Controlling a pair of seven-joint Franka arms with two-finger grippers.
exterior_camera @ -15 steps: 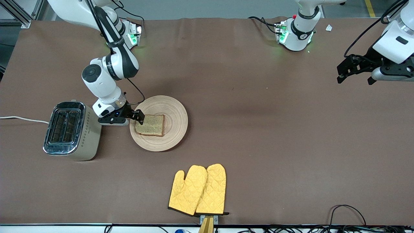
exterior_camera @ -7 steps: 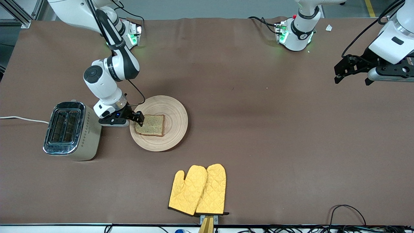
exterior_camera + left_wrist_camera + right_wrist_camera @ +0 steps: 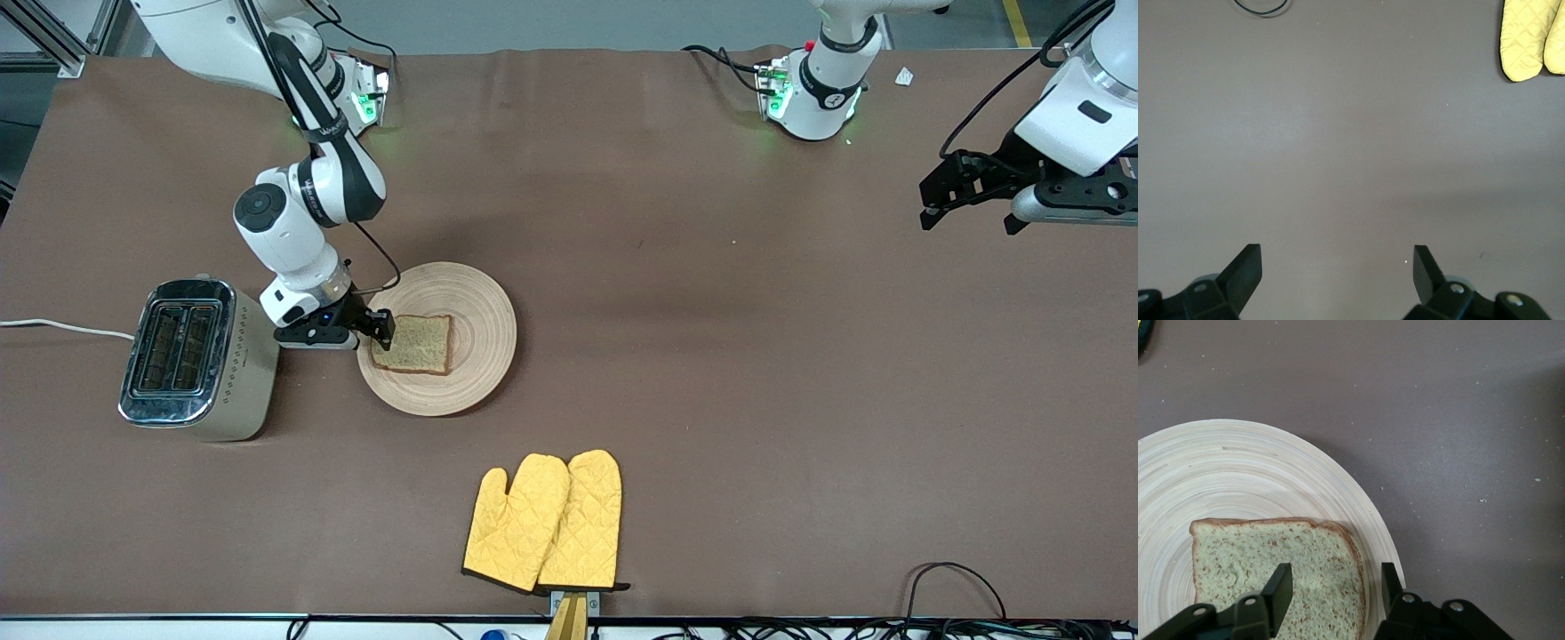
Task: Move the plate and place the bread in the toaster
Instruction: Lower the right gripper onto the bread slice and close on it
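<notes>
place: robot lab | evidence: two arm bases (image 3: 813, 89) bolted to a brown-covered table (image 3: 711, 356), aluminium framing (image 3: 53, 36), loose cables (image 3: 951, 587) along table edge

right gripper (image 3: 1333, 587) low, left gripper (image 3: 1337, 267) wide

brown table (image 3: 711, 356), toaster (image 3: 191, 360), plate (image 3: 480, 307), mitts (image 3: 544, 522)

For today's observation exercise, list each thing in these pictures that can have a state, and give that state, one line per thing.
plate: flat on the table, beside the toaster, bread on it.
bread: lying flat on the plate.
toaster: upright, both slots empty.
right gripper: at the bread's edge, jaws straddling it, not clamped.
left gripper: open, empty, waiting over bare table.
oven mitts: lying flat, side by side.
</notes>
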